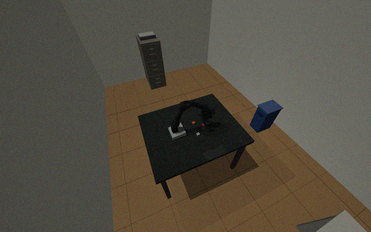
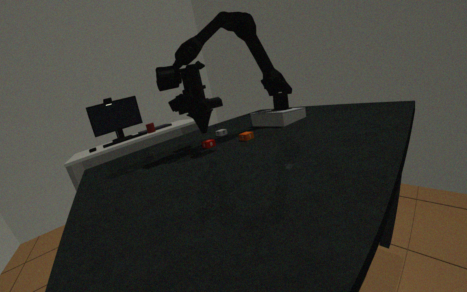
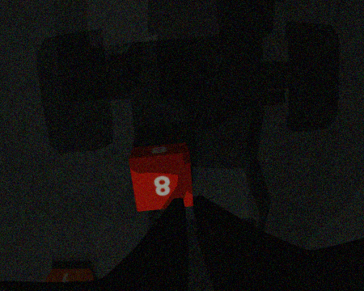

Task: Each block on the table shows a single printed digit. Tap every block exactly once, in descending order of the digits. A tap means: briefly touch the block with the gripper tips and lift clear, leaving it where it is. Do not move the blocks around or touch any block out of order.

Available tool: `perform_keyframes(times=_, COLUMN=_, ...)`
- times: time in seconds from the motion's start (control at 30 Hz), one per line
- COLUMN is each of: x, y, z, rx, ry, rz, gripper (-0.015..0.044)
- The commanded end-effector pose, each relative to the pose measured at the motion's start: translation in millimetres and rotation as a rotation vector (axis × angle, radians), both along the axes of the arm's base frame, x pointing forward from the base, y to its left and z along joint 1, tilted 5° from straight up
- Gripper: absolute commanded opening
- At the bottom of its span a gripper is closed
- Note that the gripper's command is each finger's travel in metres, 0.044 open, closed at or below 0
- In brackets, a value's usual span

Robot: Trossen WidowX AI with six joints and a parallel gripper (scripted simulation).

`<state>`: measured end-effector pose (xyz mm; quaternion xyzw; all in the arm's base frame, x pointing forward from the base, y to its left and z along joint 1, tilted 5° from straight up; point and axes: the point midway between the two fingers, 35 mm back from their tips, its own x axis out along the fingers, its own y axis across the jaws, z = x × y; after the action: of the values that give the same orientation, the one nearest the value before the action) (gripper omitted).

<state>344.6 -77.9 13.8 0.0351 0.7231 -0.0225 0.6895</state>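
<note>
A red block (image 1: 203, 125) (image 2: 208, 144) (image 3: 147, 194) with a white 8 sits on the dark table (image 1: 166, 161) (image 2: 228, 217). An orange block (image 1: 193, 122) (image 2: 246, 136) (image 3: 74, 276) stands nearer the arm's base; its digit is partly cut off in the wrist view. A white block (image 1: 197, 133) (image 2: 221, 132) shows a dark digit that looks like a 7; the wrist view does not show it. My gripper (image 2: 203, 132) (image 3: 188, 206) is shut with nothing between its fingers. Its tips are just above the red block and hide one corner of it in the wrist view.
The arm's pale base box (image 1: 178, 135) (image 2: 269, 119) is on the table beyond the orange block. A separate white desk with a monitor (image 2: 114, 115) and a red mug (image 2: 150, 127) is behind the table. A blue bin (image 1: 263, 118) and a cabinet (image 1: 153, 63) stand away from it.
</note>
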Motion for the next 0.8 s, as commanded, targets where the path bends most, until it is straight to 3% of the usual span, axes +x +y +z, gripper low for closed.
perform_keyframes(times=0.0, x=-1, y=0, z=-6, rx=-0.002, ry=0.005, rz=0.005, gripper=0.0020)
perform_keyframes(times=0.77, x=-1, y=0, z=-23, rx=-0.001, ry=-0.001, rz=0.001, gripper=0.0020)
